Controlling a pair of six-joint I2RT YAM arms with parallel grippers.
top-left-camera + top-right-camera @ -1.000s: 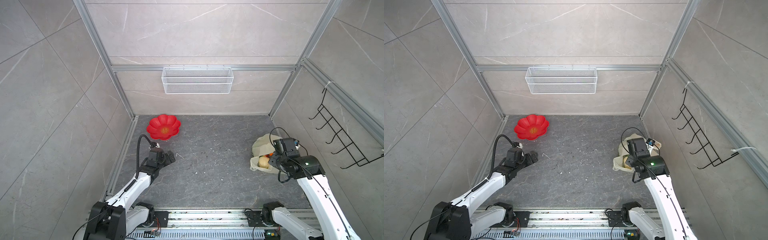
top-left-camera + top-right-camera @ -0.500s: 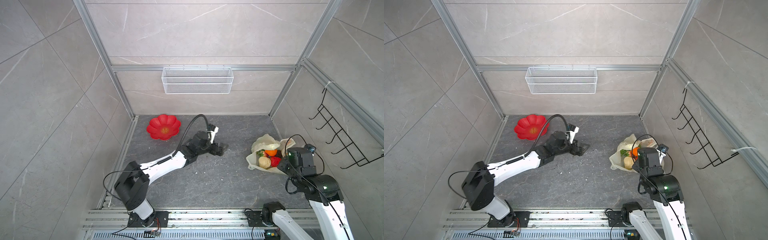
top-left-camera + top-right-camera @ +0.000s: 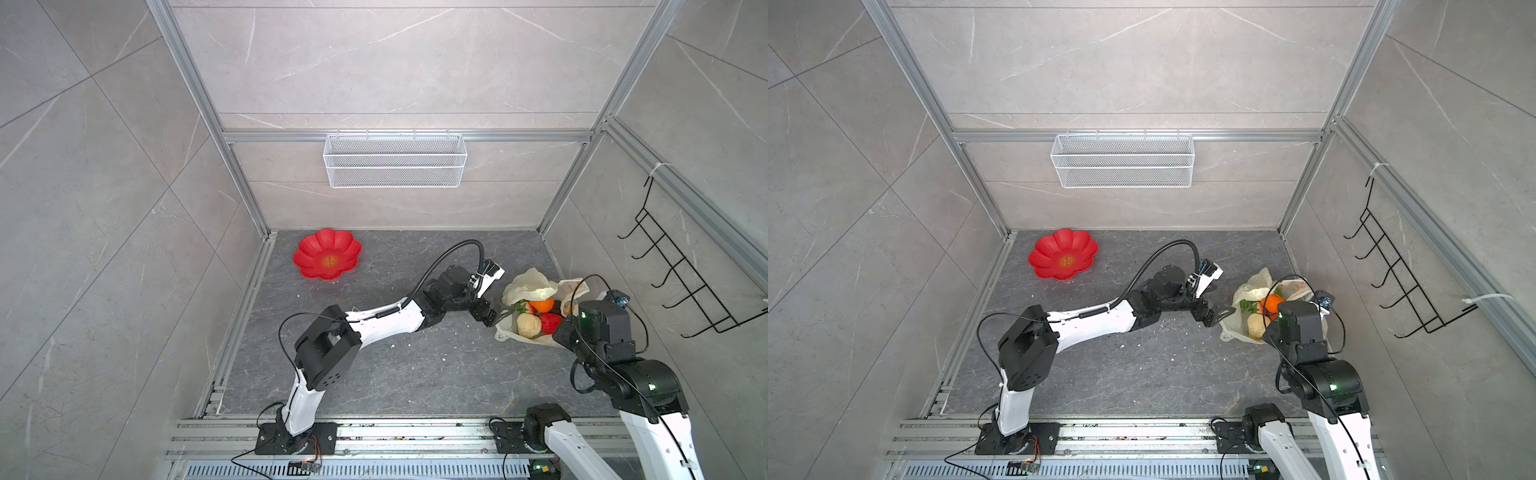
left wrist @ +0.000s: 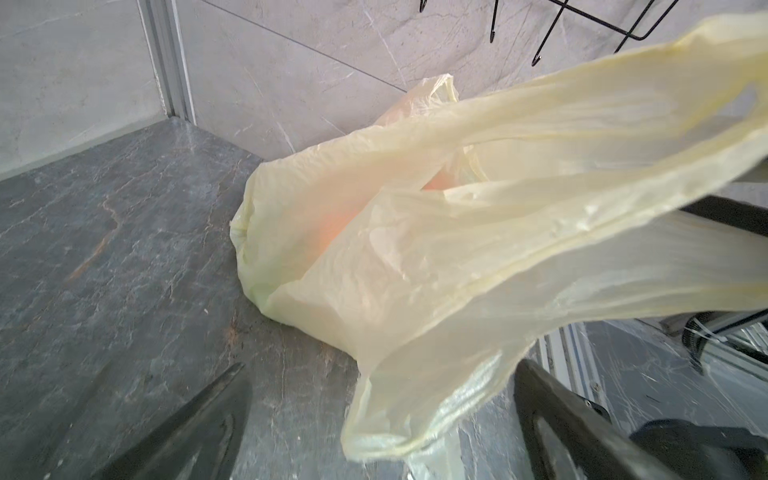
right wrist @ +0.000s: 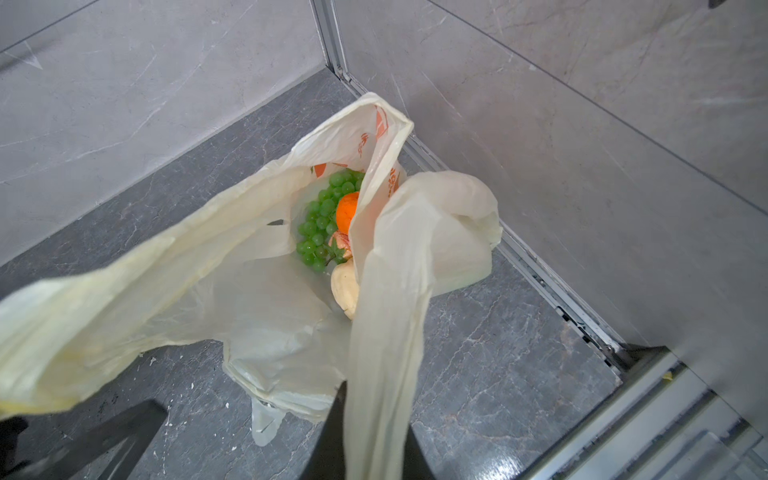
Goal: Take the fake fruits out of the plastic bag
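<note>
The cream-yellow plastic bag (image 3: 530, 286) lies by the right wall, its mouth pulled open. Inside it show the fake fruits: an orange (image 3: 541, 305), a pale peach one (image 3: 528, 325), a red strawberry (image 3: 550, 323), and a green grape bunch (image 5: 324, 220) in the right wrist view. My right gripper (image 5: 376, 449) is shut on one loop handle, drawn taut up from the bag. My left gripper (image 4: 382, 415) is open at the bag's left edge, low over the floor. The other loop handle (image 4: 415, 395) hangs between its fingers (image 4: 199, 428) without being pinched.
A red flower-shaped plate (image 3: 327, 259) sits at the back left of the dark floor. A white wire basket (image 3: 395, 166) hangs on the back wall. A black hook rack (image 3: 681, 282) is on the right wall, well above the bag. Metal rails (image 3: 415, 432) run along the front.
My left arm swung from the left wall across the floor to the bag's left edge. My right gripper closed on a handle and drew back, opening the bag and baring the fruits.
</note>
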